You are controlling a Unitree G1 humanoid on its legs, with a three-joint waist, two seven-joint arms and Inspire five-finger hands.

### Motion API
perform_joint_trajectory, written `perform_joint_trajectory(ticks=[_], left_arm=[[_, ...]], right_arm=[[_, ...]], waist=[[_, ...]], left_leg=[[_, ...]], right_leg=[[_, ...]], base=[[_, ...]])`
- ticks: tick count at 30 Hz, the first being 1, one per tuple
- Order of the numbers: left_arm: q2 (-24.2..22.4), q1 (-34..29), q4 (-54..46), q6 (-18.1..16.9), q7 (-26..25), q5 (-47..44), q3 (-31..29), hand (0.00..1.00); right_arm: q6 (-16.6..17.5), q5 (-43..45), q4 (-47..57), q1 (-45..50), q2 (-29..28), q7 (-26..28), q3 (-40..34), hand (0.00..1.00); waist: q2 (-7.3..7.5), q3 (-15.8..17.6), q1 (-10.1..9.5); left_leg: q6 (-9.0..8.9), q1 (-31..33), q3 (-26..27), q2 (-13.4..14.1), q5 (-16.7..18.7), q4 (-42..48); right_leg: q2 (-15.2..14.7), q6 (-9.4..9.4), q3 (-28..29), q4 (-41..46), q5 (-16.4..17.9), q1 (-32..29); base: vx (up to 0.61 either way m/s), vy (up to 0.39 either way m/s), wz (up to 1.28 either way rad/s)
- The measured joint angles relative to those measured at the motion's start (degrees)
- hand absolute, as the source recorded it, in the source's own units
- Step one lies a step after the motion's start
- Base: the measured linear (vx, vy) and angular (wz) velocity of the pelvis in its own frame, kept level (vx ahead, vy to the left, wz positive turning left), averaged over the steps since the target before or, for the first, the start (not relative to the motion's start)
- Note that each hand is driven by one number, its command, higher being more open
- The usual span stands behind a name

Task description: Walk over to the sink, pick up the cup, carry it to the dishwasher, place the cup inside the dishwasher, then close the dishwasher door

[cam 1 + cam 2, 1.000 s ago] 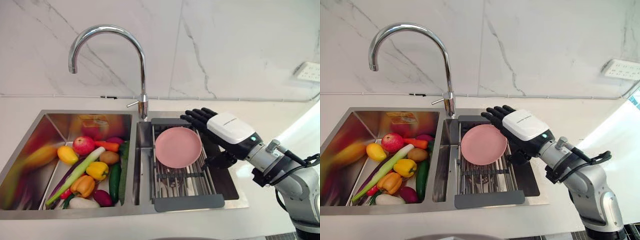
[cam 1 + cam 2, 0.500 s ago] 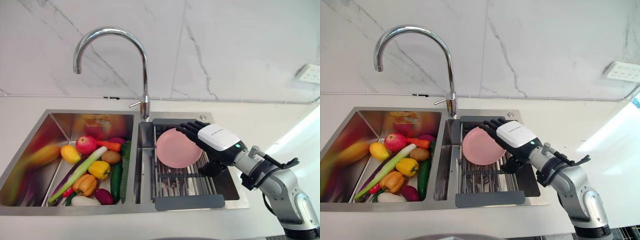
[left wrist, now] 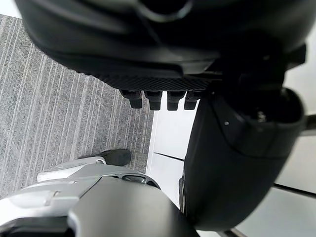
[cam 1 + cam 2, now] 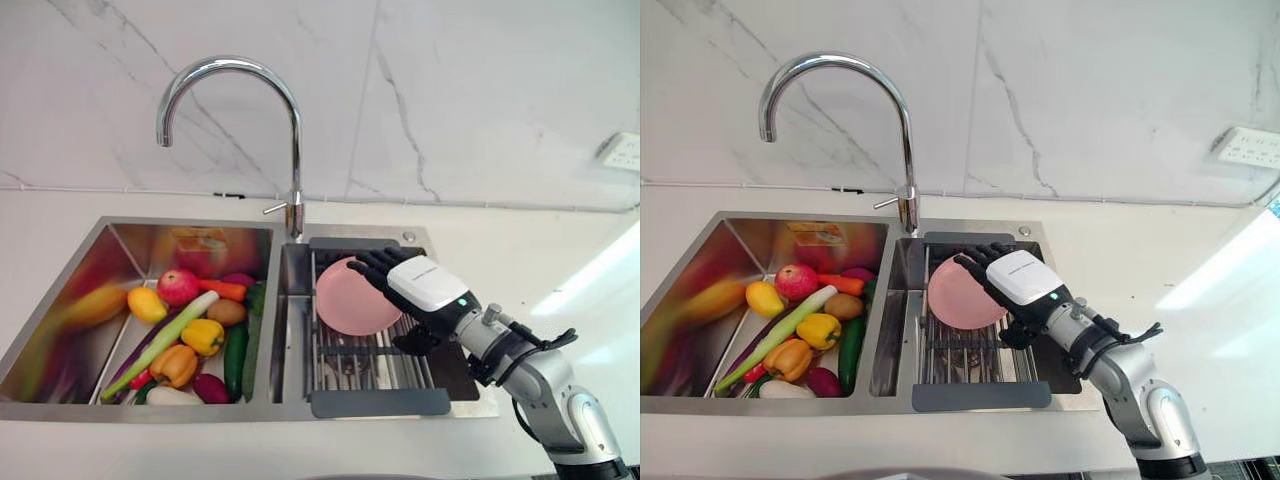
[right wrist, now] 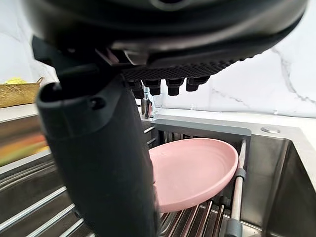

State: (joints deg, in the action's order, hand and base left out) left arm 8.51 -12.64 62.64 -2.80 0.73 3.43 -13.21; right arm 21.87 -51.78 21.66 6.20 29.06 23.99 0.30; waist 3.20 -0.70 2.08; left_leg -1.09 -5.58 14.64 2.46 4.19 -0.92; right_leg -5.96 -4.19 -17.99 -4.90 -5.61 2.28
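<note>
Grey carpeted floor (image 3: 59, 113) lay below the left hand (image 3: 148, 29), which hung with fingers loose and straight and nothing in them. On the white countertop (image 4: 560, 270), the stainless steel double sink (image 4: 200, 411) had a slatted metal drying rack with grey end bars (image 4: 380, 403) across its right basin. The right hand (image 4: 425, 285) was over that rack, fingers (image 4: 372, 266) spread and slightly bent above the right edge of the round pink plate (image 4: 345, 300), thumb apart below; not closed on it, contact cannot be told. The plate leaned tilted on the rack slats, at the rack's far end. The left basin held produce: orange bell pepper (image 4: 174, 365), yellow bell pepper (image 4: 203, 337), dark green cucumber (image 4: 232, 360), long green-and-white leek (image 4: 160, 345), red apple (image 4: 178, 287). Beyond, between the basins, the chrome gooseneck faucet (image 4: 296, 150) had its spout over the left basin. Farthest back were the white marble wall (image 4: 480, 100) and a white outlet (image 4: 622, 152) at far right.
</note>
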Motion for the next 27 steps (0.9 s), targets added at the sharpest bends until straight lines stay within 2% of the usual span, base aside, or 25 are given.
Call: perform_joint_trajectory(ticks=[17, 20, 25, 27], left_arm=[[0.0, 0.0, -2.4, 1.3, 1.9, -0.3, 1.3, 1.0], [0.0, 0.0, -2.5, 1.3, 1.9, -0.3, 1.3, 1.0], [0.0, 0.0, -2.5, 1.2, 1.9, -0.6, 1.4, 1.0], [0.0, 0.0, -2.5, 1.2, 1.9, -0.8, 1.6, 1.0]], right_arm=[[0.1, -11.7, -6.0, 1.4, 0.0, -5.8, 5.4, 1.0], [-0.6, -15.2, -7.7, 1.5, 0.0, -10.0, 5.9, 1.0], [-3.7, -23.3, -10.2, 1.5, -0.1, -20.7, 6.8, 1.0], [-4.7, -25.1, -10.7, 1.5, -0.3, -23.2, 6.8, 1.0]], waist=[[-0.57, 1.2, -1.06], [-0.64, 1.3, -1.14], [-0.79, 1.4, -1.17], [-0.87, 1.5, -1.18]], left_leg=[[-0.14, 0.0, -1.1, 0.0, -0.6, -0.4], [-0.14, 0.0, -1.2, 0.0, -0.6, -0.4], [-0.15, 0.0, -1.3, 0.0, -0.6, -0.5], [-0.16, 0.0, -1.3, 0.0, -0.6, -0.5]], right_leg=[[-0.1, -0.06, -1.3, 0.0, 0.0, 0.5], [-0.1, -0.07, -1.4, 0.0, 0.1, 0.5], [-0.1, -0.1, -1.5, 0.0, 0.1, 0.5], [-0.1, -0.1, -1.5, 0.0, 0.1, 0.5]], base=[[-0.04, -0.015, 0.04], [-0.03, -0.011, 0.02], [-0.03, -0.011, 0.0], [-0.02, -0.006, 0.0]])
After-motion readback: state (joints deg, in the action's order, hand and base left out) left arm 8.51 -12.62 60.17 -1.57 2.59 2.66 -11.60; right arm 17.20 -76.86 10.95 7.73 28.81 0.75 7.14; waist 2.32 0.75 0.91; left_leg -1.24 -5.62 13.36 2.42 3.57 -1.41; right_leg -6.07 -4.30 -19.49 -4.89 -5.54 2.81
